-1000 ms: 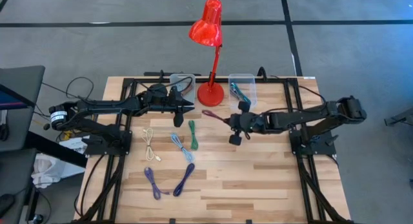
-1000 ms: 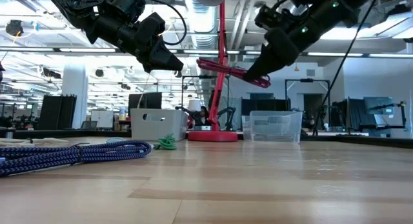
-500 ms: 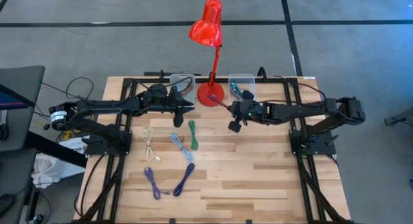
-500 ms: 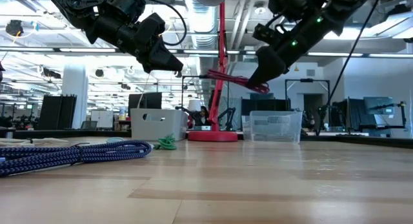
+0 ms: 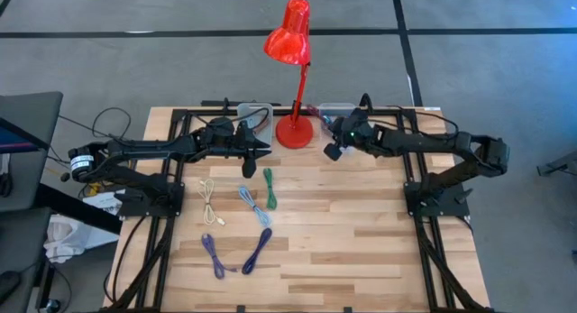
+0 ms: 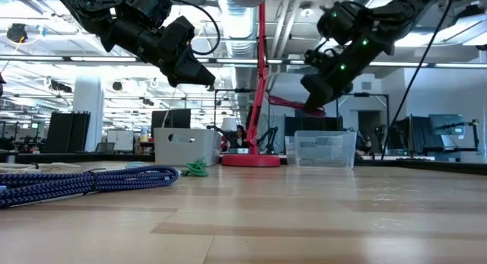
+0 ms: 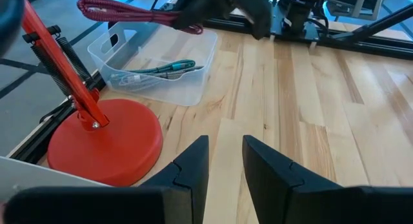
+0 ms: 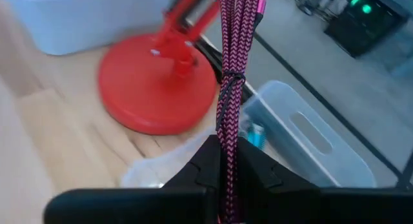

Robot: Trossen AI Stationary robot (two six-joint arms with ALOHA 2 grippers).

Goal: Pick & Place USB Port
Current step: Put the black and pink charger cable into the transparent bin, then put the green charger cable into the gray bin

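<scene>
The pink braided USB cable (image 8: 227, 75) is a bundled loop, tied at its middle, and it is pinched in the right pincer (image 5: 330, 140), whose two fingers are pressed together on it. The cable is held clear of the bench (image 5: 361, 250), in the air just above the right clear bin (image 7: 152, 62), which stands at the far edge of the bench beside the round base of the red lamp (image 5: 293, 69). The left wrist view shows the cable (image 7: 129, 10) stretched out over the bin's open top; a teal cable (image 7: 158, 70) already lies inside that bin. In the low view the cable (image 6: 288, 104) hangs above the bin (image 6: 325, 148) without touching its rim. On the other side of the lamp base stands a second clear bin (image 5: 257, 120), and the left pincer (image 5: 261, 149) hovers just beside it, above the bench, with its fingers (image 7: 190, 169) spread a little apart and nothing between them. Nearer the front of the bench, five more bundled cables lie flat and apart from one another: a green cable (image 5: 269, 188), a light blue cable (image 5: 253, 205), a cream cable (image 5: 210, 199), and two dark blue cables (image 5: 236, 254) set in a V shape.
</scene>
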